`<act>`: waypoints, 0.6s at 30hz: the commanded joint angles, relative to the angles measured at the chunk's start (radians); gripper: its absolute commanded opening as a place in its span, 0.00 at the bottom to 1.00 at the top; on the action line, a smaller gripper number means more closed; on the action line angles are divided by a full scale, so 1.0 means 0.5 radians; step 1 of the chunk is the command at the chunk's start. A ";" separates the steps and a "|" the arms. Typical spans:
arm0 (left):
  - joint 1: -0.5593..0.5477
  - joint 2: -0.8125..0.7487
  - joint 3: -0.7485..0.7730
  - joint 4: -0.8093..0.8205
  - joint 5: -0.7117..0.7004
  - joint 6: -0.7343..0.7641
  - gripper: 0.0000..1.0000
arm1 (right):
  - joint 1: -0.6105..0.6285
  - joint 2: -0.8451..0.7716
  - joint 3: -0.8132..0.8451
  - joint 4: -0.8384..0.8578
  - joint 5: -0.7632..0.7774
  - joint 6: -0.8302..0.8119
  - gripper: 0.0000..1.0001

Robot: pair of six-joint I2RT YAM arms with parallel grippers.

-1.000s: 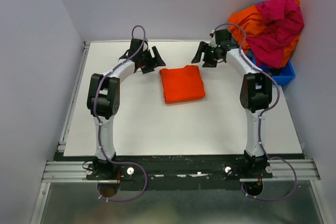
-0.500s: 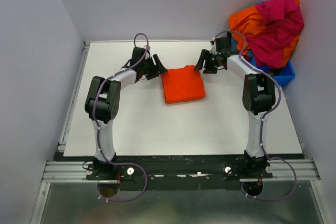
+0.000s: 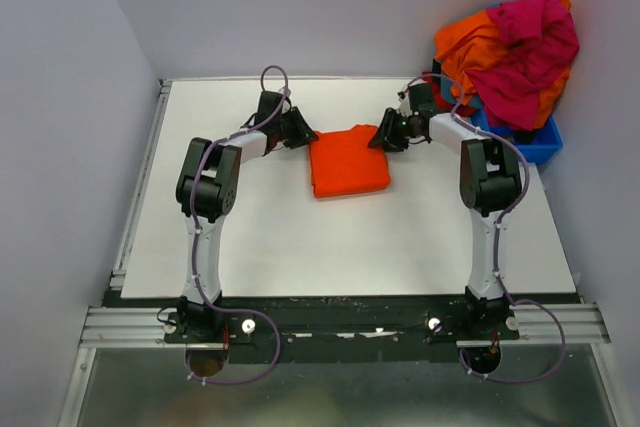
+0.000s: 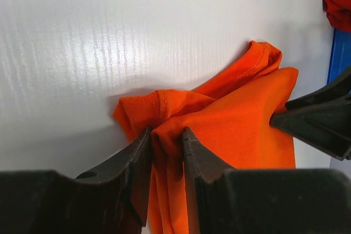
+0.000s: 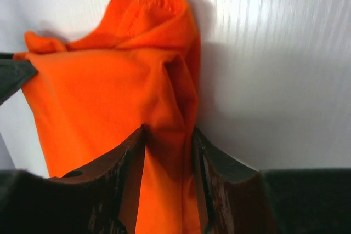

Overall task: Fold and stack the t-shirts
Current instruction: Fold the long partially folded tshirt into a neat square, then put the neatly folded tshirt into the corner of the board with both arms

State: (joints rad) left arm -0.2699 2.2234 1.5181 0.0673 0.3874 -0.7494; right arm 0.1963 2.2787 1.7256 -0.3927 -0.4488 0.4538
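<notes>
A folded bright orange t-shirt [image 3: 348, 160] lies on the white table [image 3: 250, 237], a little behind its middle. My left gripper [image 3: 303, 133] is at the shirt's far left corner. In the left wrist view its jaws [image 4: 166, 132] pinch a bunched ridge of orange cloth [image 4: 241, 119]. My right gripper [image 3: 383, 135] is at the far right corner, and its jaws [image 5: 169, 131], still partly open, are closing on a fold of the same shirt [image 5: 104, 97]. More t-shirts [image 3: 515, 47], orange and magenta-pink, are heaped at the back right.
The heap sits in a blue plastic bin [image 3: 538, 145] at the table's back right corner, close behind the right arm. Grey walls stand on the left, back and right. A metal rail [image 3: 340, 325] carrying both arm bases runs along the near edge.
Both grippers have moved inward and down onto the orange shirt's far corners. Their jaws are closing from wide open onto the cloth. The shirt's far edge has bunched up slightly.
</notes>
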 commanded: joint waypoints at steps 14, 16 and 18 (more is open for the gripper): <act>-0.068 -0.651 -1.369 0.960 0.247 -0.143 0.31 | 0.092 -1.069 -1.560 0.448 -0.020 0.136 0.31; -0.089 -0.746 -1.492 1.034 0.262 -0.155 0.38 | 0.092 -1.201 -1.674 0.439 0.020 0.133 0.34; -0.107 -0.820 -1.551 1.022 0.247 -0.143 0.50 | 0.092 -1.308 -1.721 0.405 0.054 0.102 0.44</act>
State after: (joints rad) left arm -0.3012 1.8961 0.8207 0.4957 0.5049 -0.8185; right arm 0.2379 1.7157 0.9188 -0.1959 -0.4725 0.5186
